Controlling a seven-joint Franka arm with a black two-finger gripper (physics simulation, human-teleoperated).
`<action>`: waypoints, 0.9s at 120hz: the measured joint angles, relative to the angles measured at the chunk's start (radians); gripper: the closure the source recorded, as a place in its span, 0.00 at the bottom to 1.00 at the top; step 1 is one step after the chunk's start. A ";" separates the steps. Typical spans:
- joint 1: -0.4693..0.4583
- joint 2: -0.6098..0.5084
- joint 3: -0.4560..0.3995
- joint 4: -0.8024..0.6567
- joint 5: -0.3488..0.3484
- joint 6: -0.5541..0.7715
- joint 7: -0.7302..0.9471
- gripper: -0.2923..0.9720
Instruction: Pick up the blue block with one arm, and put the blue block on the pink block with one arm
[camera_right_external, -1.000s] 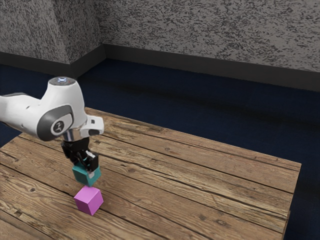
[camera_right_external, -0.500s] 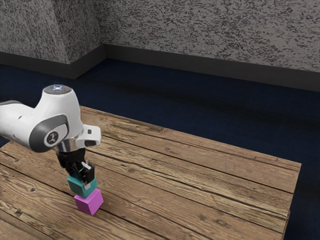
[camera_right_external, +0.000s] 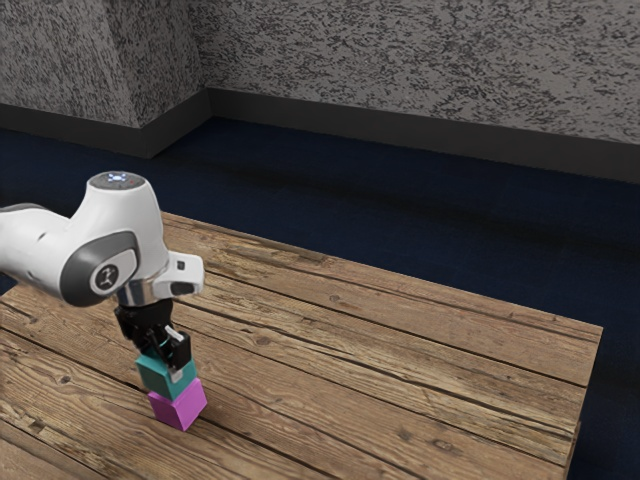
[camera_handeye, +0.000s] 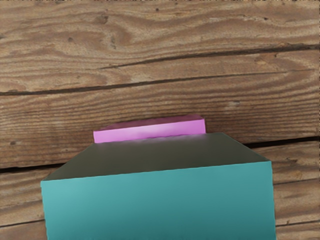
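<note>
teal block and pink block show against a grained brown table, speckled grey walls, navy floor.

1 blue blk, 1 pink blk, 1 wood tbl.

Soft, even light; the blue block is shaded on one side, the floor dim.

blue block, teal in tone, resting level atop pink block, slightly offset
</note>
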 joint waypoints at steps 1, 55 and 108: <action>0.000 0.001 0.000 0.001 0.000 0.000 0.000 0.50; 0.002 0.009 0.000 0.009 -0.008 0.000 0.011 0.34; -0.005 -0.104 -0.014 0.068 -0.011 -0.092 0.024 0.24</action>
